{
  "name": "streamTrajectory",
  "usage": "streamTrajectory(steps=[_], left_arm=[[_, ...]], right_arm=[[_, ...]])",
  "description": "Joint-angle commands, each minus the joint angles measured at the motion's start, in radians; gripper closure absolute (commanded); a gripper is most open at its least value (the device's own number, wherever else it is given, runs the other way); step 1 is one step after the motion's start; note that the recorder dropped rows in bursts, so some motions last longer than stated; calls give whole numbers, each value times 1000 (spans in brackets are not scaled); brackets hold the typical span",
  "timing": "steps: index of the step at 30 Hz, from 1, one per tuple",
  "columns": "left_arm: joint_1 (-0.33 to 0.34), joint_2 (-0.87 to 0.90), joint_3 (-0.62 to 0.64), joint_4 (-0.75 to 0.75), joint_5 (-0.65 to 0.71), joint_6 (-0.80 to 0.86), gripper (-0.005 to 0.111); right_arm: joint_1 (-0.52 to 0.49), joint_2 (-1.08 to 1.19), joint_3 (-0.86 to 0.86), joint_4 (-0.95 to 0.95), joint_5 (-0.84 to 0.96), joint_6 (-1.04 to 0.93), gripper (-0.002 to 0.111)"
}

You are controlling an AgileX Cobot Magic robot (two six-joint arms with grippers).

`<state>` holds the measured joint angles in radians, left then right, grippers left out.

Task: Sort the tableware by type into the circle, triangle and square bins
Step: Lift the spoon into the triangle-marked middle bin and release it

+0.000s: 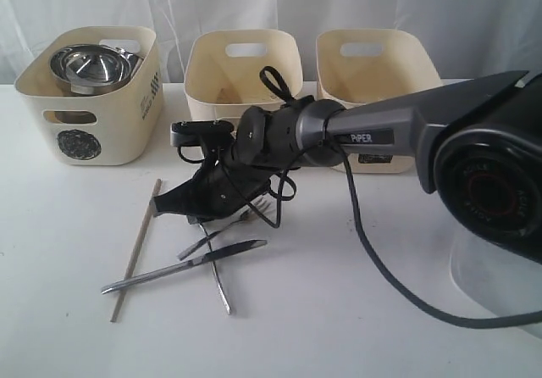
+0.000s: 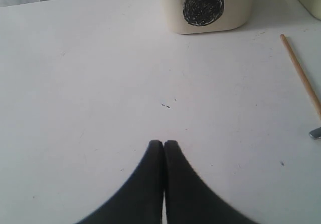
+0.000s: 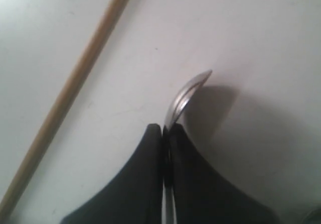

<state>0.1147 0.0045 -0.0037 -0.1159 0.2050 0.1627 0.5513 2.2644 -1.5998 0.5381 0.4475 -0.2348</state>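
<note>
Though slim — handle (image 3: 186, 96) within right gripper (image 3: 164, 128)

Glossy steel cutlery handle (image 3: 188, 91), matt wooden chopstick (image 3: 75, 91).

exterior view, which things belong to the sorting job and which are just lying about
Job: circle bin, middle bin, right bin, steel bowl, chopstick, knife, fork, steel handle in right gripper.
Lying about: cable, curtain.

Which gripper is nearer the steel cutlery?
Right. Its fingers are shut on a steel handle; the left gripper is over the table, beyond the chopstick.
</note>
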Motion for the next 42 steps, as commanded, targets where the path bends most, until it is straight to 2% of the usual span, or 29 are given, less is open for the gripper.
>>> streamTrajectory(steps=[1, 9, 19, 22, 28, 34, 38, 42], left_arm=[[0, -4, 4, -6, -3, 2, 107], [0, -4, 4, -6, -3, 2, 107], [0, -4, 4, -6, -3, 2, 107], [0, -4, 4, -6, -3, 2, 107], [0, -4, 4, -6, -3, 2, 107], [0, -4, 4, -6, -3, 2, 107], [0, -4, 4, -6, -3, 2, 107], [0, -4, 4, -6, -3, 2, 107]], right_arm=[[-3, -41, 5, -40, -10, -5, 108], [-3, -112, 5, -41, -80, -99, 108], [-1, -246, 5, -39, -85, -101, 108], [-1, -298, 5, -41, -134, -107, 108], [-1, -351, 5, -41, -424, -312, 108], [-1, -336, 5, -43, -552, -482, 108], [-1, -291, 5, -43, -732, -551, 108], [-1, -231, 5, -141, -903, -599, 108]])
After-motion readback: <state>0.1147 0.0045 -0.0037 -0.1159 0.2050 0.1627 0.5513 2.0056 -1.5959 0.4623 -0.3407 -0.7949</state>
